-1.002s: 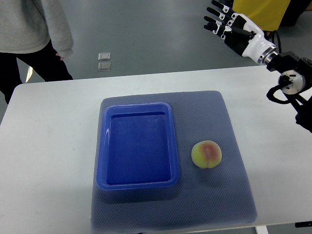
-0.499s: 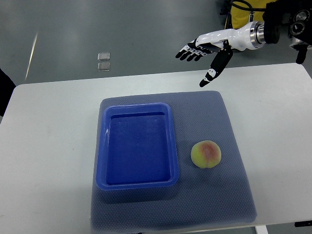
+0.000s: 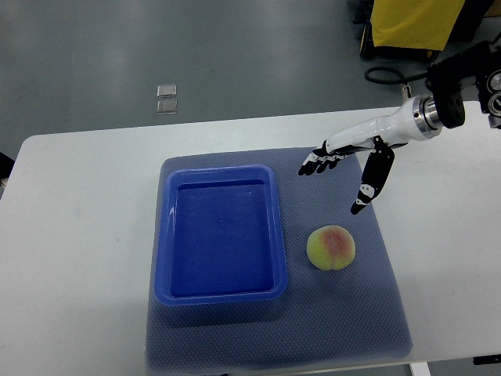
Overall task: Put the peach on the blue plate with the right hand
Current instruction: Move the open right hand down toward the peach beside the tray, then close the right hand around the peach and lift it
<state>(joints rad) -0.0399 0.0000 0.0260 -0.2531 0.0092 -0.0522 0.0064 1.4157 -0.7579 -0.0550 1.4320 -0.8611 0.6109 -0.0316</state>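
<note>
- Nearest us, on the white surface, we see a grey-blue textured mat that carries the task's things.
- On the left part of that mat sits the deep blue rectangular plastic plate, a tray-like dish with raised walls; nothing lies inside it.
- Just right of the plate, apart from its wall, the round yellow-green peach with a red blush rests on the mat.
- Above and slightly right of the peach we find our right hand, white with black fingertips, its arm coming in from the right edge.
- The hand is spread and holds nothing: the fingers stretch leftward over the mat's far part, and the thumb points down toward the peach without touching it.
- Beyond the surface, on the grey floor, we make out two small pale square tiles and, at the top right, a yellow object with a black cable beside it.
</note>
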